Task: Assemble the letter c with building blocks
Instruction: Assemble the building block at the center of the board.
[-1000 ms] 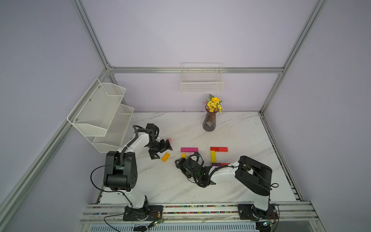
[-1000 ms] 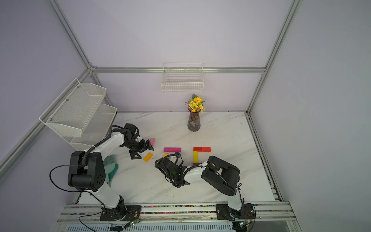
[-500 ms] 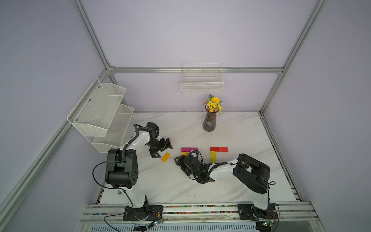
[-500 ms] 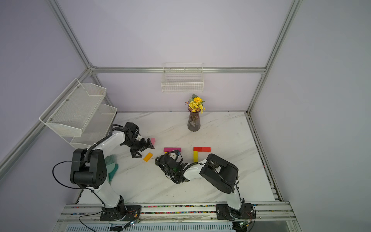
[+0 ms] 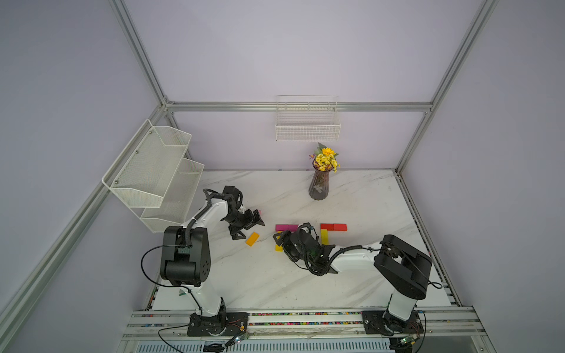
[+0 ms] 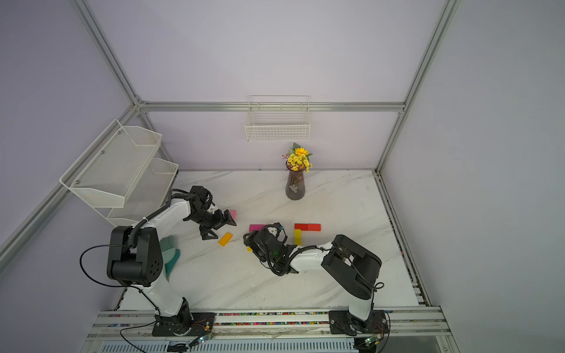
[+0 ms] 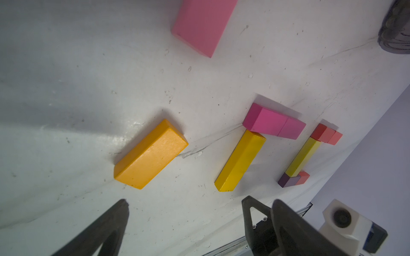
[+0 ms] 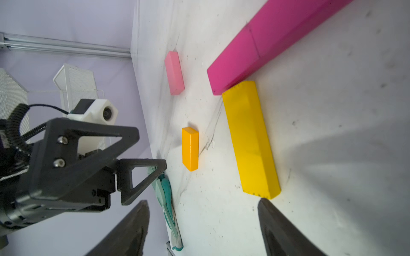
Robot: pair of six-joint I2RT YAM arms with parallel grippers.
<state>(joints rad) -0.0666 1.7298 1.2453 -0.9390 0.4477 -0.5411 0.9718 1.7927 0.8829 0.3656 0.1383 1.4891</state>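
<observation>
1. Your left fingers (image 7: pixel 104 230) are spread wide with nothing between them, low over the tabletop (image 7: pixel 66 88).
2. The orange block (image 7: pixel 150 155) lies flat just ahead of the gap between those fingers, untouched. The pink block (image 7: pixel 203 24) lies well beyond it, farther from the tips.
3. Your right fingers (image 8: pixel 284 230) are also spread and hold nothing.
4. The long yellow block (image 8: pixel 250 139) lies on the tabletop just ahead of one right fingertip, its near end close to that tip. They do not touch.
5. At that block's far end, away from the right fingers, two magenta blocks (image 8: pixel 266 44) sit end to end in a row and meet it at a corner.
6. Farthest from your left fingers, past the yellow and magenta blocks, lies a second group. It has two red blocks (image 7: pixel 327 135) in a row and a second yellow block (image 7: pixel 302 158) running from their end. A purple block (image 7: pixel 286 181) and a small red block (image 7: pixel 303 177) sit at its other end.
</observation>
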